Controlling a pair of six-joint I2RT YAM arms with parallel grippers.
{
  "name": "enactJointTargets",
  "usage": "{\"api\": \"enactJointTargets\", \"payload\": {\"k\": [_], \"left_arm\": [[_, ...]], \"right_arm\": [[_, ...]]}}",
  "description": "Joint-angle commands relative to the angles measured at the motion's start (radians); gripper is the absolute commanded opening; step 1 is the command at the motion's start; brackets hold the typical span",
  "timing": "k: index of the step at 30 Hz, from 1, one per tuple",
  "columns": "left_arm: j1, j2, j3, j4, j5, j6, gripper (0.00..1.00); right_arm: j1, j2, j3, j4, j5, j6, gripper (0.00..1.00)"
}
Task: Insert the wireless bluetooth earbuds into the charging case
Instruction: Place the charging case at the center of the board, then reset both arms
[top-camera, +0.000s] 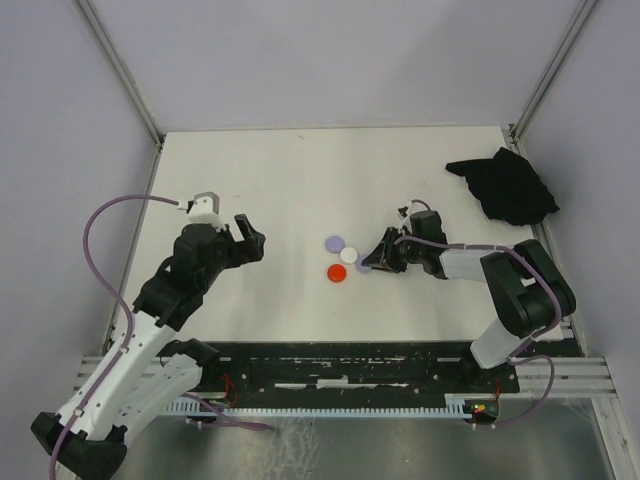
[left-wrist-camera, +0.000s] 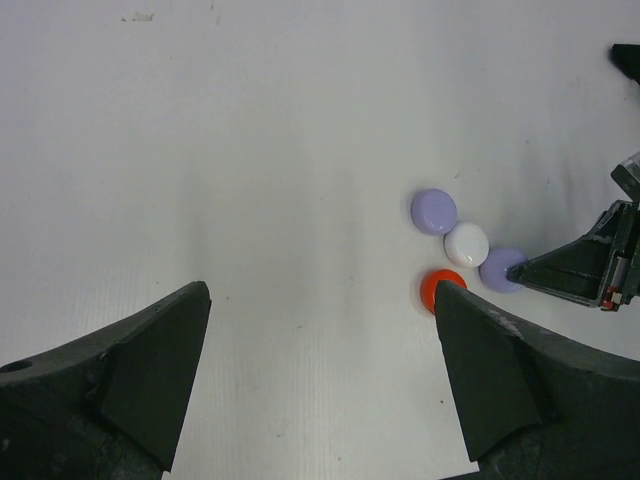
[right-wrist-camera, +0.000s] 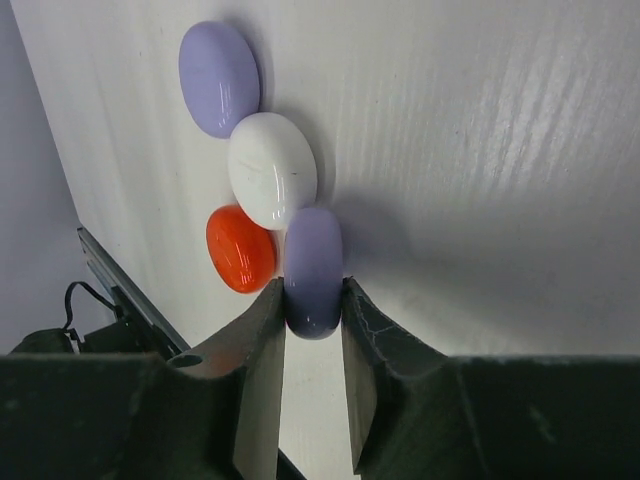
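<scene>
- Earbuds show in no view; only round cases lie near the worktop (top-camera: 300, 180) middle, toward its right edge.
- One lilac case (right-wrist-camera: 313, 270) stands on edge, pinched by the right pincer (right-wrist-camera: 313, 302), just beside the white case (right-wrist-camera: 272, 170) and red case (right-wrist-camera: 240, 248).
- Left pincer (left-wrist-camera: 322, 292) hangs spread, well apart.
- Risk: the slick rounded shell could squirt from the narrow pinch, scattering neighbours.
- Plain white worktop, pale walls; black cloth (top-camera: 505, 185) at the far right corner.

No text, label, brand, number or sign can be read in any view. The white case (right-wrist-camera: 272, 170), red case (right-wrist-camera: 240, 248), far lilac case (right-wrist-camera: 218, 78) and near lilac case (right-wrist-camera: 313, 270) show plain faces. The left gripper (left-wrist-camera: 322, 300), right gripper (right-wrist-camera: 313, 300), counter (top-camera: 280, 180) and black cloth (top-camera: 505, 185) carry no legible marking.
</scene>
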Motion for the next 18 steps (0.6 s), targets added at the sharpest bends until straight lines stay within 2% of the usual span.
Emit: {"api": "enactJointTargets", "payload": {"k": [1,5,10,13,14,15,16,18], "left_arm": [[0.004,-0.059,-0.008,0.001,-0.058,-0.035,0.99],[0.003,-0.105,-0.003,-0.019,-0.071,-0.024,0.99],[0.003,-0.159,0.000,-0.043,-0.092,-0.016,0.99],[0.004,-0.198,-0.001,-0.059,-0.112,-0.013,0.99],[0.004,-0.211,-0.003,-0.060,-0.117,-0.010,0.99],[0.004,-0.228,-0.005,-0.061,-0.120,-0.005,0.99],[0.003,-0.245,-0.009,-0.061,-0.124,-0.001,0.99],[0.004,-0.280,-0.022,-0.056,-0.136,0.005,0.99]], "right_arm": [[-0.001,0.021,0.027,-0.027,0.059,0.025,0.39],[-0.007,-0.060,0.012,-0.161,0.172,-0.037,0.57],[-0.029,-0.189,-0.009,-0.296,0.281,-0.099,0.69],[-0.039,-0.313,-0.007,-0.404,0.342,-0.143,0.81],[-0.042,-0.364,-0.002,-0.447,0.361,-0.161,0.85],[-0.044,-0.420,0.004,-0.494,0.384,-0.179,0.96],[-0.044,-0.474,0.015,-0.540,0.409,-0.199,1.00],[-0.045,-0.592,0.045,-0.636,0.466,-0.245,0.99]]}}
